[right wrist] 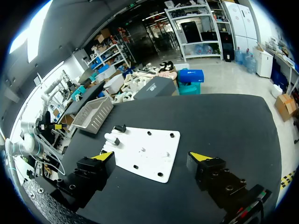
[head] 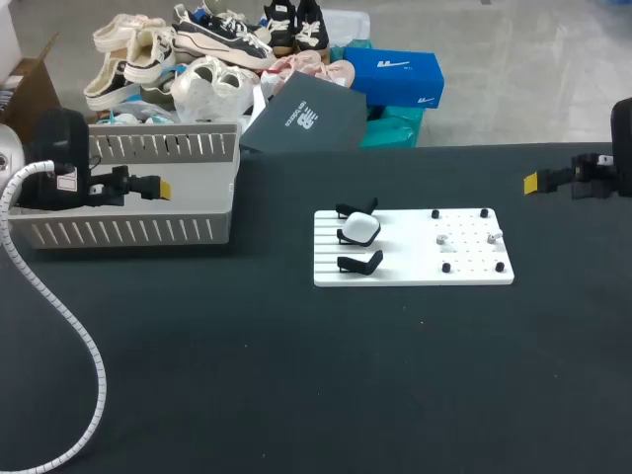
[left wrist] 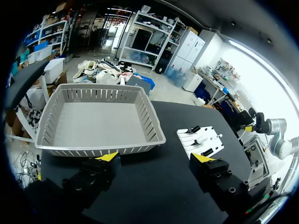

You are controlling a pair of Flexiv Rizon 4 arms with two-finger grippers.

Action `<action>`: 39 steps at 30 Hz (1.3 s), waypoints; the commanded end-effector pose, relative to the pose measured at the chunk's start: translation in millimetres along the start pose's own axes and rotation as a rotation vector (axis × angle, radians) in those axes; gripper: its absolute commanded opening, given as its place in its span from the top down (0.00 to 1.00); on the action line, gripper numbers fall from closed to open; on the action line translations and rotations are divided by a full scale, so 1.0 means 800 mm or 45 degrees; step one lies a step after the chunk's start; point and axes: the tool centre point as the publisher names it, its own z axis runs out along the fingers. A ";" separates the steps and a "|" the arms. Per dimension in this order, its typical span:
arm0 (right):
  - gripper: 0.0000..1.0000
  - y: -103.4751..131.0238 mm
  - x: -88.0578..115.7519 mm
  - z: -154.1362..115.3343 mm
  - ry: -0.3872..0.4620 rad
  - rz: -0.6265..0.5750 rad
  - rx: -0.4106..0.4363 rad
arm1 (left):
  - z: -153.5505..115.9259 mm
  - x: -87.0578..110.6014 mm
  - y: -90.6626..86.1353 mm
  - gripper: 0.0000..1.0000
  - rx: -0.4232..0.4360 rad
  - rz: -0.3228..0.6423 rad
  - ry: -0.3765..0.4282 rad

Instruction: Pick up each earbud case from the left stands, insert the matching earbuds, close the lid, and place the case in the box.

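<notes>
While left claw (left wrist: 155,158), right claw (right wrist: 150,156) both gape empty: bring left over case (head: 359,229), pinch sides squarely, lift straight, clear of neighbouring stands (head: 360,263).

Case (head: 360,230) on board (head: 464,269) (mid-table) — box (head: 128,233) leftward

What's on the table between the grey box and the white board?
Nothing: the head view shows bare black table between grey box and white board.
</notes>
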 end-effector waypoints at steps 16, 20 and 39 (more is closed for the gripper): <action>0.00 -0.002 0.000 0.000 0.000 -0.002 -0.007 | 0.000 -0.007 -0.007 0.00 0.030 0.085 -0.026; 0.00 -0.002 0.000 0.000 0.000 -0.002 -0.007 | -0.001 -0.013 -0.019 0.00 0.138 0.236 -0.059; 0.00 -0.002 0.000 0.000 0.000 -0.002 -0.007 | 0.014 -0.067 -0.074 0.00 0.609 0.985 -0.009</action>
